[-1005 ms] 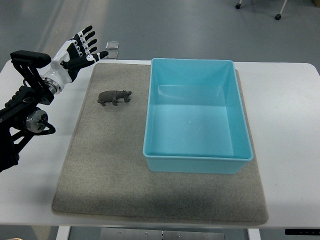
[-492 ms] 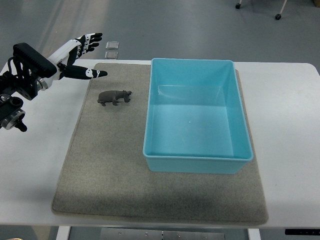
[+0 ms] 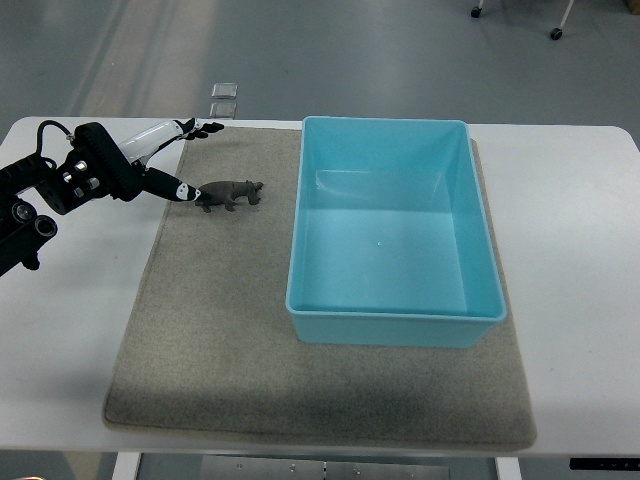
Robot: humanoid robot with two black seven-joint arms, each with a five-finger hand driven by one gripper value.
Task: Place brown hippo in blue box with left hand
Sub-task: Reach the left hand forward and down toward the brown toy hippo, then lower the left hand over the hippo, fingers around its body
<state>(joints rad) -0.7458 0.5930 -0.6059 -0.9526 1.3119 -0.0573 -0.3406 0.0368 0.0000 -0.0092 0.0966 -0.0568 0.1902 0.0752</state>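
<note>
1. Brown hippo (image 3: 230, 194) is standing on the grey mat (image 3: 220, 330), well over at the 9 o'clock side of the blue box (image 3: 394, 232) and apart from its wall. Nothing is gripping it yet.

2. Left hand (image 3: 165, 160) comes in from the 9 o'clock edge with its fingers (image 3: 183, 191) spread apart and holding nothing — one dark fingertip sits right at the hippo's tail end, touching it or nearly so, I can't tell which.

3. Biggest risk as I see it: that low fingertip shoves the toy sideways toward 3 o'clock instead of getting around it. It looks light, so it would probably skid or tip on the mat.

4. The upper fingers point off toward 3 o'clock, clear of the body. If they close from there they'd likely pinch air, or just clip the rump.

5. A weak pinch on the tail end could let it drop short of the box rim — the wall looks tall.

6. Right hand isn't in the shot.
</note>
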